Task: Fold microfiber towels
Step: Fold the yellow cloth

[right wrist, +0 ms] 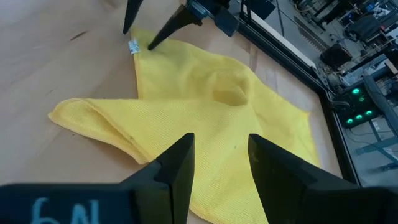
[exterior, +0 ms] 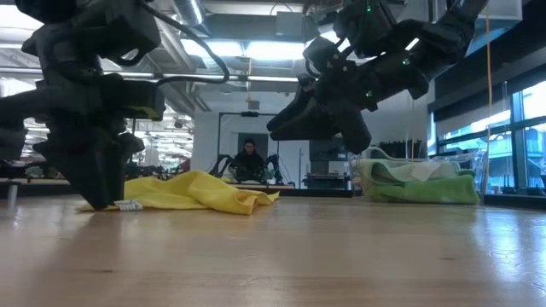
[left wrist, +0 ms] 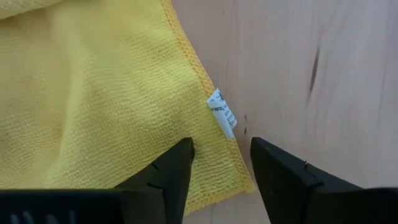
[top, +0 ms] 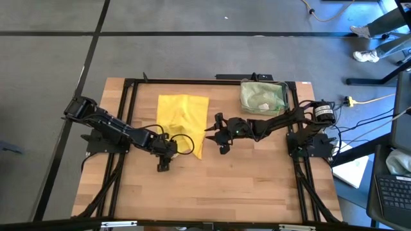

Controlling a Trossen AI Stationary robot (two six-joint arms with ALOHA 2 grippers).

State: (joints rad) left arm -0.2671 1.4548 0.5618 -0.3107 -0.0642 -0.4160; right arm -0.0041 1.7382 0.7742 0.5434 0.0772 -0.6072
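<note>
Yellow microfiber towel (top: 182,117) is lying rumpled and partly folded over on the wooden desk (top: 244,183), toward 12 o'clock of the desk centre, with a white tag (left wrist: 222,114) sticking out near one corner. Left end effector (top: 163,165) is sitting low at the towel's near corner, at about 7 o'clock of the cloth, fingers (left wrist: 163,180) spread, one over the yellow edge and the other over bare wood beside the tag, pinching nothing. Right end effector (top: 215,133) is hovering above the desk at 3 o'clock of the towel, just beside its edge, fingers (right wrist: 175,167) spread and gripping nothing. Clear bin (top: 263,96) is sitting at about 1 o'clock on the desk, holding green and pale cloths (exterior: 418,182). A person (exterior: 249,159) is sitting in the room beyond the desk.
</note>
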